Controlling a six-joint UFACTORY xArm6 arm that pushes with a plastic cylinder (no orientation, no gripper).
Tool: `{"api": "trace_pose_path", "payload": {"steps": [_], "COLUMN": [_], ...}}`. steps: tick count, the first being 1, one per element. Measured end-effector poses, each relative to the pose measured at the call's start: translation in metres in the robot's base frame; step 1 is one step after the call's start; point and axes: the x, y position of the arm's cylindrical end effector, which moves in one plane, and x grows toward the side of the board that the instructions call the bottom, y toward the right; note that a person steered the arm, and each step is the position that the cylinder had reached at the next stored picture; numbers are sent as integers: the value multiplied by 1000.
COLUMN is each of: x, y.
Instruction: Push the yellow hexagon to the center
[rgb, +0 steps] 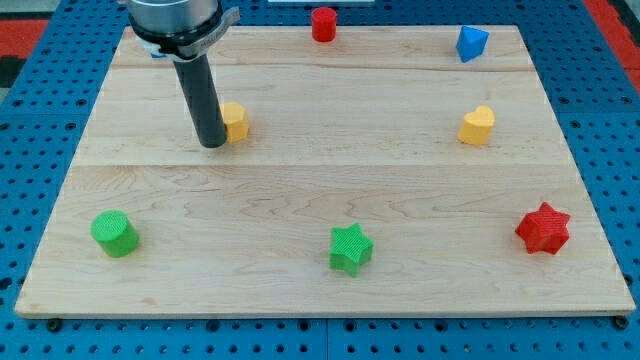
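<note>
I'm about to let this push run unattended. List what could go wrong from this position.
1. My tip sits against the view's left side of the small yellow hexagon block, slightly below its middle, so an off-centre push may make it spin or slip off toward the view's top.
2. The rod hides part of the hexagon, so contact cannot be confirmed.
3. Overshooting the centre of the pale wooden board could carry it toward the yellow heart-shaped block.

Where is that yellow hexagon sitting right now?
The yellow hexagon sits in the board's upper-left part, right beside my tip, which is at its left; the red cylinder lies up and to its right.
</note>
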Motion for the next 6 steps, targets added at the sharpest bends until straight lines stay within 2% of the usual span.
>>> {"api": "trace_pose_path", "payload": {"steps": [1,2,6], "x": [-15,-32,-44], "y": [5,-16,117]}}
